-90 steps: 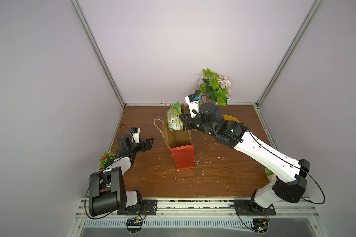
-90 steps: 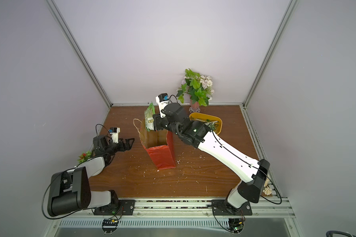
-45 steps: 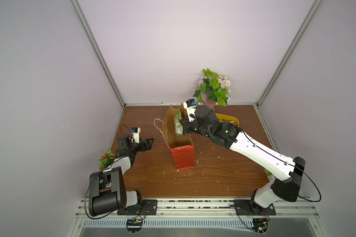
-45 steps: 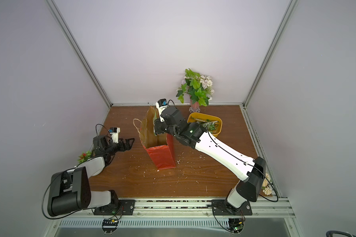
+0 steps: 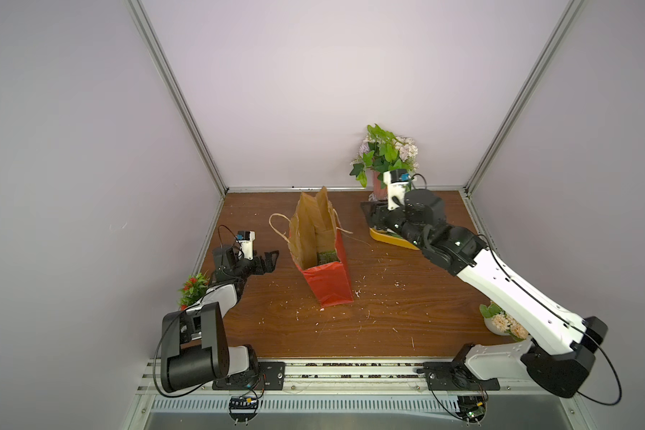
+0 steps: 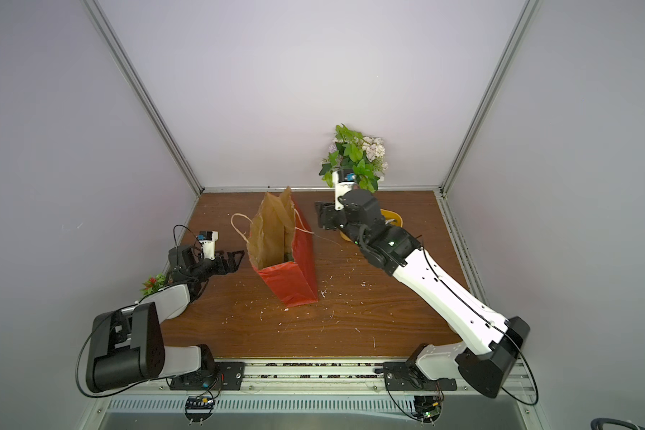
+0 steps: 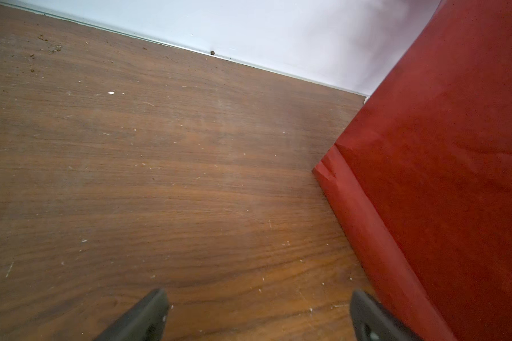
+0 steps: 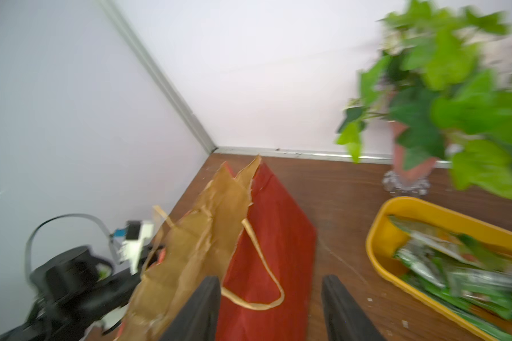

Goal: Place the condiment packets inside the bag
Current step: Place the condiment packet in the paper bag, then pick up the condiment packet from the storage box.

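The left gripper (image 5: 270, 258), jaws spread wide and empty, has the bag (image 5: 330, 286) just to its right. The right gripper (image 8: 270, 283), jaws parted on nothing, has the condiment packets (image 8: 455, 274) in the tub (image 8: 376, 233) to its right; best to pinch one by an edge.

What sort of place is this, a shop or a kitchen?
Probably a robot test booth in a lab. Two robot arms are bolted to a metal rail at the edge of a wooden table, plain walls box it in, and the red paper bag and fake plant look like props.
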